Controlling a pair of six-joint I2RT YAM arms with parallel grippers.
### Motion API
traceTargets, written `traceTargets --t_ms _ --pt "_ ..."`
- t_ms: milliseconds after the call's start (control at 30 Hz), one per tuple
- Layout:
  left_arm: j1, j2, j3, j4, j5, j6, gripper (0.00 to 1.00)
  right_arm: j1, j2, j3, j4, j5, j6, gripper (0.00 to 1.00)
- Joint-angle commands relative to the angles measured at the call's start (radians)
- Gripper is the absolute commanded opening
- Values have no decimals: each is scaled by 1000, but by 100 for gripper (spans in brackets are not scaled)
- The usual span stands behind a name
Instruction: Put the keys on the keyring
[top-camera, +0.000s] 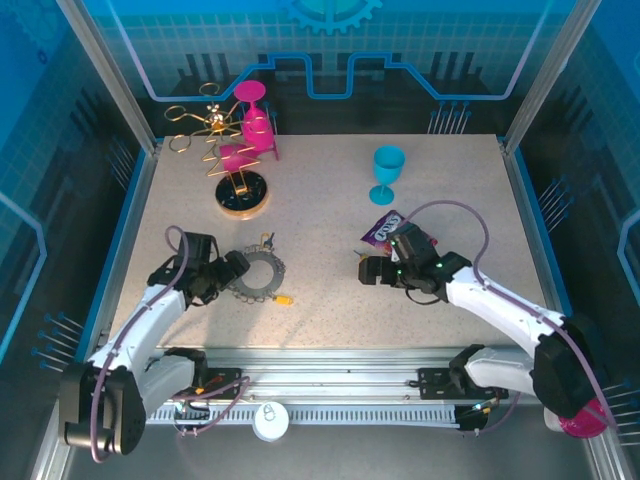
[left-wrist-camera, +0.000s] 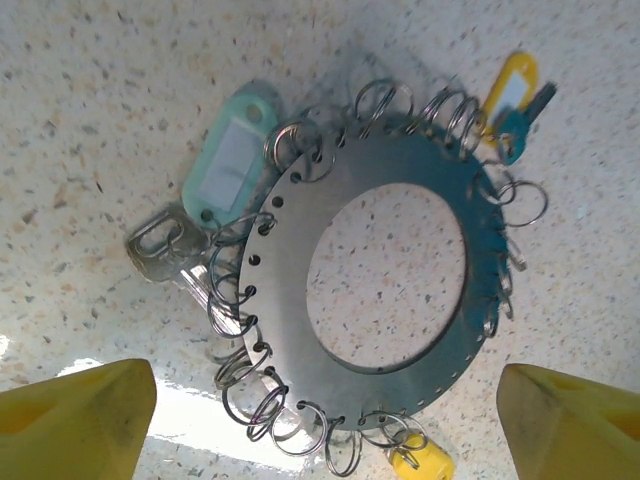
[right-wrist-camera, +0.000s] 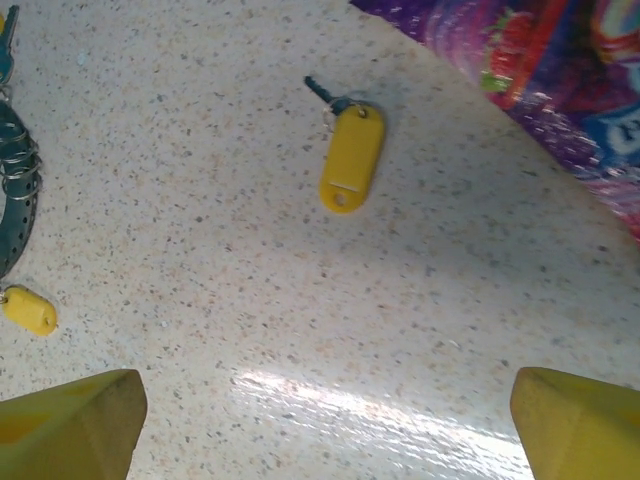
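The keyring (left-wrist-camera: 290, 300) is a flat grey metal ring edged with many small wire loops, lying on the table (top-camera: 262, 275). Keys hang on it: a teal tag with a silver key (left-wrist-camera: 232, 160), a yellow tag with a teal key (left-wrist-camera: 510, 95), and a yellow tag (left-wrist-camera: 425, 462) on its near edge. My left gripper (left-wrist-camera: 325, 430) is open just above it, its yellow fingers (left-wrist-camera: 75, 420) straddling the ring's near edge. A loose key with a yellow tag (right-wrist-camera: 350, 155) lies ahead of my right gripper (right-wrist-camera: 325, 430), which is open over bare table.
A purple snack packet (top-camera: 385, 228) lies just behind the right gripper (top-camera: 366, 268). A blue goblet (top-camera: 388, 172) stands mid-back. At the back left are a gold wire stand (top-camera: 225, 140) and pink goblets (top-camera: 255, 115). Metal rails border the table (top-camera: 330, 320).
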Motion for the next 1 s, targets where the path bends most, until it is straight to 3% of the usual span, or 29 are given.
traceTargets --t_ms 0,267,533,633,700,967 --pt "-62 50 61 -5 16 -30 84 20 40 56 31 -16 -15 91" --pt "-270 204 180 -20 -105 -96 80 32 131 116 46 -21 -53 86" --pt "-373 376 354 -77 -278 -208 57 32 138 111 54 4 -45 82" --pt "-382 441 398 -69 -293 -299 44 31 140 120 46 14 -45 81" --pt "-383 487 432 -69 -292 -346 42 31 141 125 42 19 -45 81" --pt "-383 667 595 -121 -334 -152 39 31 136 125 32 30 -36 81"
